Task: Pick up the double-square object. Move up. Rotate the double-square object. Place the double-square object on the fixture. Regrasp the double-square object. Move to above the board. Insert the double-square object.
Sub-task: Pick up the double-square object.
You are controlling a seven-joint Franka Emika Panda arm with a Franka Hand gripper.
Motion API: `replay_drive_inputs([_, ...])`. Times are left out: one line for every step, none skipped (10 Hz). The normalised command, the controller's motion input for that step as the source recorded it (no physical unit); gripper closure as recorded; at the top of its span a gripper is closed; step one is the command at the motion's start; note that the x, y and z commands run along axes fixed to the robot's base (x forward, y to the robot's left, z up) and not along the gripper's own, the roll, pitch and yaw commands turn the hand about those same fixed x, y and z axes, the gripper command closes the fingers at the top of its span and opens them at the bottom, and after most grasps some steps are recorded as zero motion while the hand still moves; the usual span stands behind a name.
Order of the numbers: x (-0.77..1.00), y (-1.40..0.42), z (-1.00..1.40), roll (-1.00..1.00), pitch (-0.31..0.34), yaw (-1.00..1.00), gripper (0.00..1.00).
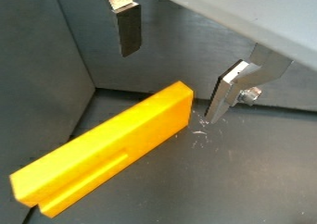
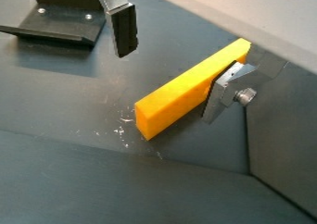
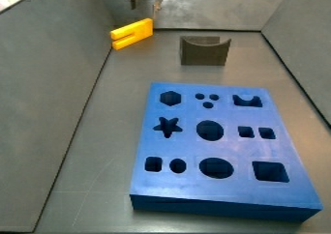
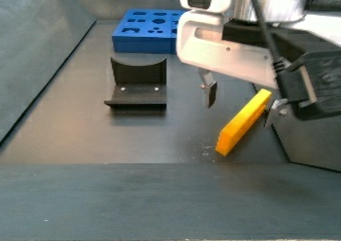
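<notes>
Two fingers of the gripper (image 1: 168,70) stand apart, empty, above the double-square object (image 1: 106,152), so we judge the pick-up not yet done. We should centre over the block's width, descend squarely, then close on its long flat sides. It lies on the floor, upper left in a side view (image 3: 130,32), one finger (image 2: 227,91) just beside it.

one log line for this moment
phase: pre-grasp | gripper: open, astride block, not closed | block: on floor by wall | fixture: empty | board: no insert
</notes>
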Motion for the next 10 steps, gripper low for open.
replay_drive_inputs([0.13, 0.05, -0.92, 0.05, -0.104, -0.33, 0.00])
replay_drive_inputs([0.12, 0.07, -0.93, 0.05, -0.099, -0.32, 0.00])
replay_drive_inputs([0.11, 0.06, -0.94, 0.05, -0.097, -0.32, 0.00])
replay_drive_inputs([0.11, 0.06, -0.94, 0.05, -0.099, -0.32, 0.00])
replay_drive_inputs([0.07, 0.07, -0.94, 0.05, -0.097, -0.32, 0.00])
replay_drive_inputs([0.00, 0.12, -0.98, 0.03, -0.090, -0.23, 0.00])
replay_drive_inputs([-0.02, 0.18, -1.00, 0.00, -0.100, -0.11, 0.00])
replay_drive_inputs([-0.15, 0.21, -1.00, 0.00, -0.123, -0.02, 0.00])
replay_drive_inputs([-0.16, 0.24, -1.00, 0.00, -0.126, 0.00, 0.00])
replay_drive_inputs([-0.19, 0.23, -1.00, 0.00, -0.113, -0.01, 0.00])
